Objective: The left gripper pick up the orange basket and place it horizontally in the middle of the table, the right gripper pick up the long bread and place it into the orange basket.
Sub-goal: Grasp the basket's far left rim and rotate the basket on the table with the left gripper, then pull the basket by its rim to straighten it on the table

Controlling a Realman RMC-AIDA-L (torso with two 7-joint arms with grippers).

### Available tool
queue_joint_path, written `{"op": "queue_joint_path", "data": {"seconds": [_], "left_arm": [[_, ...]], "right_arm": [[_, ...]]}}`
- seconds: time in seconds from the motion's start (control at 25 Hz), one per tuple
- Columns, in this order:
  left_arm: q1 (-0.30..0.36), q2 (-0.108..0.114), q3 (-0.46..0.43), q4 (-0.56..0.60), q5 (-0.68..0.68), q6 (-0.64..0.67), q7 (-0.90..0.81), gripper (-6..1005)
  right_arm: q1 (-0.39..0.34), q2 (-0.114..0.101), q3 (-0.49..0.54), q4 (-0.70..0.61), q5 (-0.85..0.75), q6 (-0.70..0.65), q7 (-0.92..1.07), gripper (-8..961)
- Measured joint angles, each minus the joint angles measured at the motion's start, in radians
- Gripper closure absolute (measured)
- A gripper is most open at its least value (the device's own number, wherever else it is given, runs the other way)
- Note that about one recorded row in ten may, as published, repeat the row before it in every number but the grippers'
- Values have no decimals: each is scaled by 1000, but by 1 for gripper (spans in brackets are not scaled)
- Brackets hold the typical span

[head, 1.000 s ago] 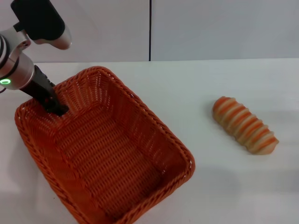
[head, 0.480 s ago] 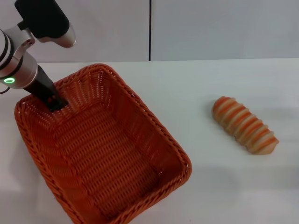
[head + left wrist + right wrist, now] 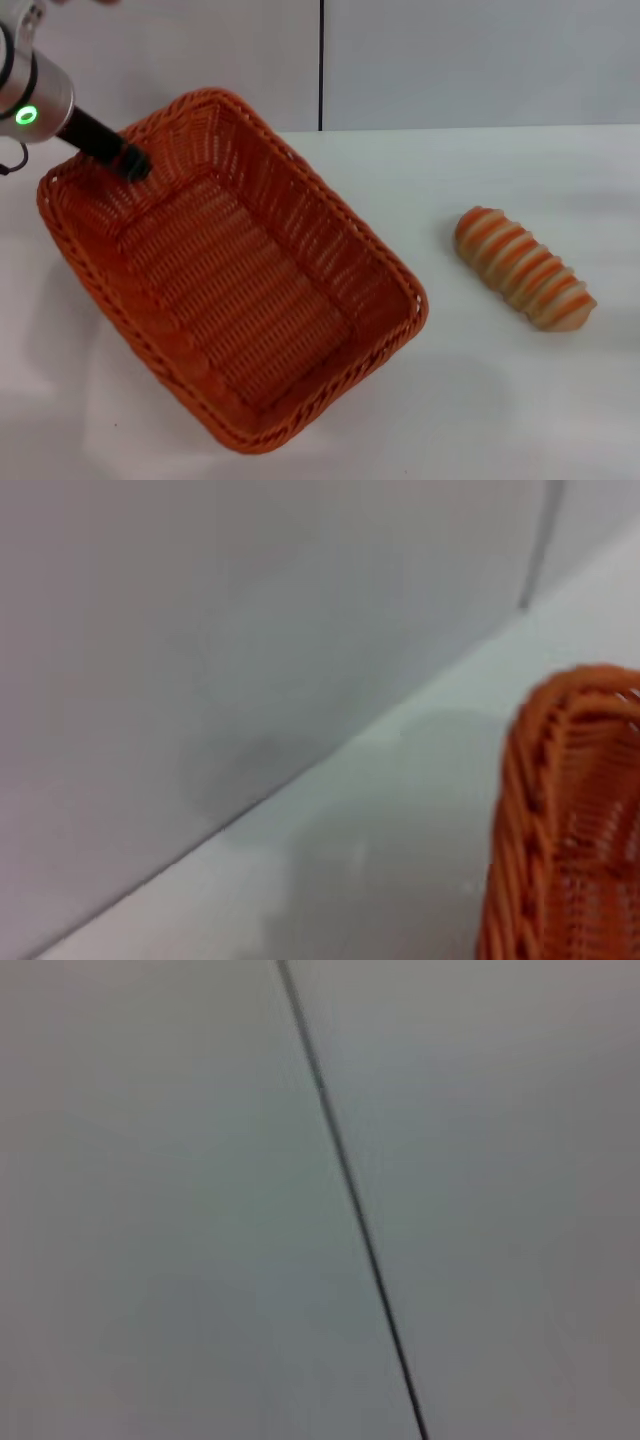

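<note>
The orange basket (image 3: 235, 285) lies diagonally on the left half of the white table (image 3: 500, 400), its far-left end raised. My left gripper (image 3: 130, 160) is shut on the rim at that far-left corner, one black finger inside the basket. A piece of the braided rim (image 3: 520, 780) shows in the left wrist view. The long bread (image 3: 523, 268), tan with orange stripes, rests on the table to the right, well apart from the basket. My right gripper is out of view; its wrist view shows only a wall.
A grey-white wall (image 3: 450, 60) with a dark vertical seam (image 3: 321, 60) rises behind the table's back edge. Bare tabletop lies between the basket and the bread.
My left gripper has risen and moved back, lifting the basket's far-left end. The basket has shifted away from the front edge and a little to the right. The bread has not moved.
</note>
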Motion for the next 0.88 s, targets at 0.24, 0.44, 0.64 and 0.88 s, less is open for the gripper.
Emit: {"op": "queue_joint_path", "data": {"seconds": [0.24, 0.44, 0.64, 0.88], "left_arm": [[-14, -1, -100, -6, -42, 12, -187, 757], [-15, -2, -182, -47, -50, 45, -191, 773], [23, -2, -230, -57, -46, 74, -192, 776], [112, -3, -283, 44, -56, 121, -194, 794]], "right_arm": [[84, -107, -20, 13, -87, 69, 12, 230], [155, -193, -113, 63, -93, 117, 6, 229], [196, -232, -140, 93, -93, 121, 9, 229], [251, -237, -167, 131, -103, 111, 7, 229]]}}
